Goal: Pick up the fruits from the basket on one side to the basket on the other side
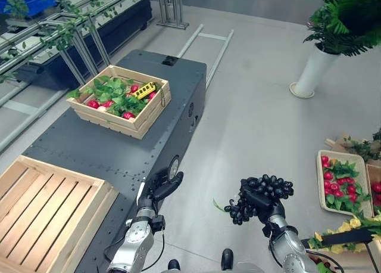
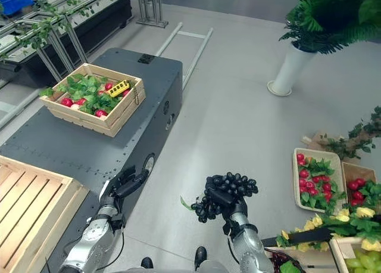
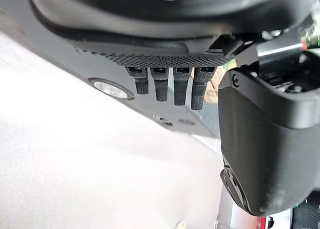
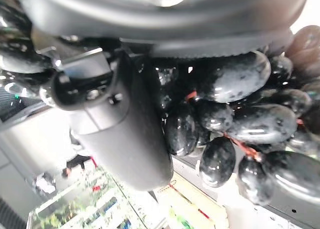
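Note:
My right hand (image 1: pixel 259 200) is shut on a bunch of dark grapes (image 1: pixel 275 186), held in the air over the grey floor to the right of the dark platform (image 1: pixel 89 148). In the right wrist view the thumb (image 4: pixel 125 129) curls across the glossy grapes (image 4: pixel 240 121). My left hand (image 1: pixel 165 186) is open beside the platform's near right corner, its fingers (image 3: pixel 165 86) straight and holding nothing. A wooden crate (image 1: pixel 146 121) of red fruit, leaves and a yellow piece stands on the platform's far end. An empty slatted crate (image 1: pixel 47 213) lies on its near left.
On the floor at the right lie a tray of red fruit and leaves (image 1: pixel 339 180) and a small box of red fruit (image 1: pixel 348 228). A white planter (image 1: pixel 312 70) stands at the back right. Metal racks with vines (image 1: pixel 53 37) line the far left.

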Controlling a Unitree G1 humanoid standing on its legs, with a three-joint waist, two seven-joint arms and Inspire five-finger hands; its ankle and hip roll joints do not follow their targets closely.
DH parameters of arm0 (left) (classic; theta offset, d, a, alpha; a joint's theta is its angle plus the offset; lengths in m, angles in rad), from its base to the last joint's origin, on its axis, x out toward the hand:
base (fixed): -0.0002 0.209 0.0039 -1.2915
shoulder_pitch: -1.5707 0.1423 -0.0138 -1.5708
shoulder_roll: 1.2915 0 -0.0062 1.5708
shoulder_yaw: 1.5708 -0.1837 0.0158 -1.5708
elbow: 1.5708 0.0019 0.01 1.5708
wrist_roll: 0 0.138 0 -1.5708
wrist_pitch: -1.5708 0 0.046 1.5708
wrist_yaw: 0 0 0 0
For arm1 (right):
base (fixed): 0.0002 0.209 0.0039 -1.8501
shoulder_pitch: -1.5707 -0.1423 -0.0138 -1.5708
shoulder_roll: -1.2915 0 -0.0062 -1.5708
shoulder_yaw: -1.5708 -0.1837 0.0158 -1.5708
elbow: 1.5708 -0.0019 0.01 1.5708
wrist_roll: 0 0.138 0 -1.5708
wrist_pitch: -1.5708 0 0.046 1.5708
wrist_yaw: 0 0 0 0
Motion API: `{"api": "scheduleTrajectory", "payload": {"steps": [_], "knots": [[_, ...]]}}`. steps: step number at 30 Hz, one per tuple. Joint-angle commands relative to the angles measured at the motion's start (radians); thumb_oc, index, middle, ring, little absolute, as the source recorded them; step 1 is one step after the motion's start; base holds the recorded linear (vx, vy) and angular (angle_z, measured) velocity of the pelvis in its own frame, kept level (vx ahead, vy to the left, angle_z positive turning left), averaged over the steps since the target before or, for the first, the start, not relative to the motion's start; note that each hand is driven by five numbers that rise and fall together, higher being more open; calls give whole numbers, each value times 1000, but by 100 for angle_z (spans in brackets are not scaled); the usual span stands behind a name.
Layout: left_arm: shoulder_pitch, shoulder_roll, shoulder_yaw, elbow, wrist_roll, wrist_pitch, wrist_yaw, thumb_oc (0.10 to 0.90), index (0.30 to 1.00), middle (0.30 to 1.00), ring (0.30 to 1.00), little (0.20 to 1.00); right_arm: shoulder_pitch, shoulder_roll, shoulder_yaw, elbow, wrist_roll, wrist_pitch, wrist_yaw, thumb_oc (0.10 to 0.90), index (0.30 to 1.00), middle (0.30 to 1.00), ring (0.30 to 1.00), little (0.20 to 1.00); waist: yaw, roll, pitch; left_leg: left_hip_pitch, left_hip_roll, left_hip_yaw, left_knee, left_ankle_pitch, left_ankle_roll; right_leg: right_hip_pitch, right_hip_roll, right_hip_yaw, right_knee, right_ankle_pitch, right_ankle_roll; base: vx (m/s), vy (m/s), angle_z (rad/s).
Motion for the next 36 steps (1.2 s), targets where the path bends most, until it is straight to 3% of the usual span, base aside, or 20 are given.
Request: {"api": "scheduleTrajectory", "payload": {"steps": [1,2,3,4,5,6,9,10,12,16,20,30,32,34,36], "knots": [[-41,16,24,-36,-1,-53,30,800,900,900,900,900,-65,21,-3,-100,11,-17,84,400,300,300,300,300,5,-47,-23,-176,-85,-123,212,-47,35,80,-21,48,3,-28,-38,-48,-28,-38],[-26,7,28,-36,-3,-57,48,800,900,900,900,900,-69,18,0,-96,6,6,97,400,300,300,300,300,18,-47,-19,-190,-114,-210,247,-57,44,78,-19,87,3,-20,-40,-43,-17,-53],[-20,3,29,-37,0,-57,48,800,900,900,900,900,-72,17,1,-95,7,12,98,400,300,300,300,300,24,-46,-17,-193,-124,-237,255,-60,47,78,-18,100,3,-17,-40,50,114,-85],[26,-9,38,-62,19,-70,73,800,900,900,900,900,-97,10,18,-82,4,50,123,400,300,300,300,300,66,-33,-13,-173,-198,-465,199,-58,73,63,-2,200,33,-13,-39,41,99,-107],[29,-10,39,-64,22,-69,71,800,900,900,900,900,-99,9,19,-81,6,50,123,400,300,300,300,300,68,-33,-14,-171,-201,-477,192,-56,74,61,-1,205,36,-13,-39,52,205,-163],[57,0,62,-92,30,-74,72,800,900,900,900,900,-123,8,39,-54,-1,41,155,400,300,300,300,300,95,-9,-8,-147,-229,-580,112,-18,79,49,20,261,55,-27,-35,16,145,-169],[35,14,68,-82,28,-48,51,800,900,900,900,900,-135,16,48,-43,-10,28,106,400,300,300,300,300,88,12,-15,-112,-209,-522,59,-5,87,35,18,245,77,-40,-26,13,229,-173],[7,27,62,-71,37,-56,64,800,900,900,900,900,-127,20,52,-59,-2,19,101,400,300,300,300,300,80,20,-22,-98,-214,-543,20,10,93,26,18,231,90,-46,-24,19,199,-118],[-8,37,58,-66,49,-60,74,800,900,900,900,900,-118,20,57,-64,-16,6,107,400,300,300,300,300,74,21,-27,-94,-208,-527,8,11,95,19,14,221,101,-57,-21,28,168,-67],[-35,42,80,-26,37,-77,83,800,900,900,900,900,-91,19,57,-74,-35,59,140,400,300,300,300,300,53,25,-34,-82,-211,-504,-9,3,108,-13,3,204,148,-72,-9,21,142,-20],[-27,46,89,-29,44,-80,53,800,900,900,900,900,-78,22,56,-56,-46,64,178,400,300,300,300,300,44,21,-33,-72,-207,-467,-10,-13,119,-21,-5,202,162,-75,-2,24,127,-1],[-33,49,41,-33,87,-91,24,800,900,900,900,900,-42,25,55,-44,-53,105,192,400,300,300,300,300,7,15,-5,-68,-205,-390,-16,-46,145,-84,-40,240,165,-12,47,-20,121,-18],[-31,57,37,-38,104,-86,40,800,900,900,900,900,-41,28,54,-25,-42,117,193,400,300,300,300,300,8,8,-2,-62,-200,-355,-16,-58,144,-90,-55,206,165,14,58,-31,59,-68],[-13,78,57,-54,109,-92,73,800,900,900,900,900,-48,31,53,-24,-35,148,218,400,300,300,300,300,28,1,7,-49,-185,-262,-16,-69,138,-102,-96,65,212,53,75,-63,33,-78],[-1,97,83,-61,111,-105,84,800,900,900,900,900,-58,32,54,-15,-19,152,232,400,300,300,300,300,51,8,7,-50,-167,-202,-16,-73,137,-101,-136,-35,267,54,73,-91,23,-115]]}}
